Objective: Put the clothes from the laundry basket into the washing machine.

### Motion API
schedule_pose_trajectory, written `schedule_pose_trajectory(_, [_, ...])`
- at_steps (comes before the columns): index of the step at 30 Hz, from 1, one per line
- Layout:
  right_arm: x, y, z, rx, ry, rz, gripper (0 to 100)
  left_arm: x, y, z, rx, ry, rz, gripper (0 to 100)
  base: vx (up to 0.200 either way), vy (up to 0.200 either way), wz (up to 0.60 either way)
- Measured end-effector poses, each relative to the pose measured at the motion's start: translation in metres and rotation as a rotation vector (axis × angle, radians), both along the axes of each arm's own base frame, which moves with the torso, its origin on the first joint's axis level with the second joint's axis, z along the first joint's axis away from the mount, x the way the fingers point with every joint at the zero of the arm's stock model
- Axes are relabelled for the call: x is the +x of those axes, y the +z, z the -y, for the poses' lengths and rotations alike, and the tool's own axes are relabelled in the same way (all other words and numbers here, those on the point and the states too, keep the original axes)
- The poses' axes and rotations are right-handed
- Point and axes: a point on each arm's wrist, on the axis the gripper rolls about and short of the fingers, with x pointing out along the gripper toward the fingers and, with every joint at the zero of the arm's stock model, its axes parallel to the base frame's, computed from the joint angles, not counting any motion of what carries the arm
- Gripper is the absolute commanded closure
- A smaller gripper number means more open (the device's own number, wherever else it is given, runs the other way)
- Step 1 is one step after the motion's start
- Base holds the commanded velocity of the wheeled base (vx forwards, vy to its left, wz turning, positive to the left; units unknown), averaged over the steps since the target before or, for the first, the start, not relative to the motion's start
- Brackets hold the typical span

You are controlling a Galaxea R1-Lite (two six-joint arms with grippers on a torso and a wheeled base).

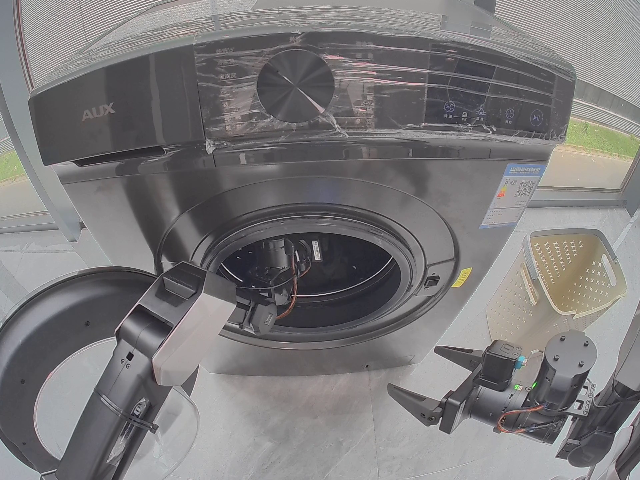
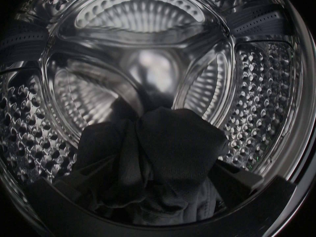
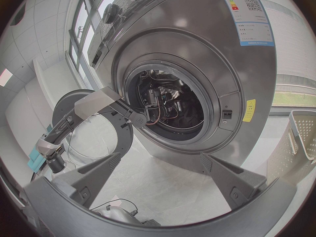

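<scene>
Light source: daylight through the windows [image 1: 600, 141] behind the washing machine [image 1: 373, 188].
Glare: bright streaks on the plastic film [image 1: 373, 41] over the control panel.
Inside the drum [image 2: 144, 27]: dim, with soft highlights on the metal; the dark clothes [image 2: 171, 148] show little detail.
Edges: both wrist views curve strongly and have black corners.
</scene>
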Motion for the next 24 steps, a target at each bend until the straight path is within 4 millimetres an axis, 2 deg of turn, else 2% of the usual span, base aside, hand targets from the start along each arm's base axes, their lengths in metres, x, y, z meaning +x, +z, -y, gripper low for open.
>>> schedule_pose_trajectory(5, [0.0,0.0,0.0,0.001,0.001,0.001,0,-0.014,-0.011,0.003,0.03,-0.016,-0.07,0,0.0,0.0,0.0])
schedule_pose_trajectory(9, [0.0,0.0,-0.001,0.001,0.003,0.001,0,-0.038,-0.014,0.01,0.062,-0.05,-0.138,0,0.0,0.0,0.0])
schedule_pose_trajectory(17, [-0.001,0.001,-0.002,0.002,0.007,0.002,0,-0.11,-0.014,0.026,0.126,-0.15,-0.263,0,0.0,0.0,0.0])
schedule_pose_trajectory(24, [-0.002,0.001,-0.002,0.002,0.01,0.003,0,-0.181,-0.002,0.025,0.149,-0.24,-0.335,0,0.0,0.0,0.0])
